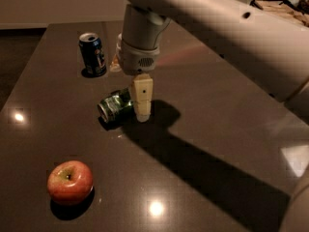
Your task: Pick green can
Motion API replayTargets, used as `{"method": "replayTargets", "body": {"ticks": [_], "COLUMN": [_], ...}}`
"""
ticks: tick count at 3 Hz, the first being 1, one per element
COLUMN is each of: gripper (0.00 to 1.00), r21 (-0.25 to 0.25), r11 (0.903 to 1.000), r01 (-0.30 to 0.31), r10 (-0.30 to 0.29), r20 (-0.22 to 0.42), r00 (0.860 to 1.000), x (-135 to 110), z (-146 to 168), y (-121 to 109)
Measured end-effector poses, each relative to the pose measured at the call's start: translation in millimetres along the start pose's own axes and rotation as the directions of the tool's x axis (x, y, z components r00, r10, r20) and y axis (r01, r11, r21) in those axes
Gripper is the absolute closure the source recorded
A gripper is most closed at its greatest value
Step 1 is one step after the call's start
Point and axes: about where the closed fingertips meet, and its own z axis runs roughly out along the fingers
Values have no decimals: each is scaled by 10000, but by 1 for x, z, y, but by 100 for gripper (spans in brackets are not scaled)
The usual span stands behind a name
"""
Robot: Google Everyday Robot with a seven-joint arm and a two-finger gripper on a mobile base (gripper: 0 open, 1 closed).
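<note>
The green can (113,108) lies on its side on the dark table (203,129), left of the middle, with its silver end facing the front left. My gripper (142,109) hangs straight down from the white arm (207,28) and is low over the can's right end, covering that end from view. The can rests on the table.
A dark blue can (92,54) stands upright at the back left, to the left of the gripper's wrist. A red apple (70,181) sits at the front left. The arm throws a wide shadow over the table to the right. A wooden object (277,6) shows at the back right.
</note>
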Motion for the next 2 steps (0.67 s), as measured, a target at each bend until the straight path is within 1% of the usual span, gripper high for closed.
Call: {"method": "replayTargets", "body": {"ticks": [1,2], "gripper": [13,37], "r21": [-535,-886], "r11": [9985,9960], "r01": [112,69], "r10": [-125,-115], "r20": [-226,-518], "r00": [9997,9986], "x": [-1,3], "z": [14,19], "y": [-1,0]}}
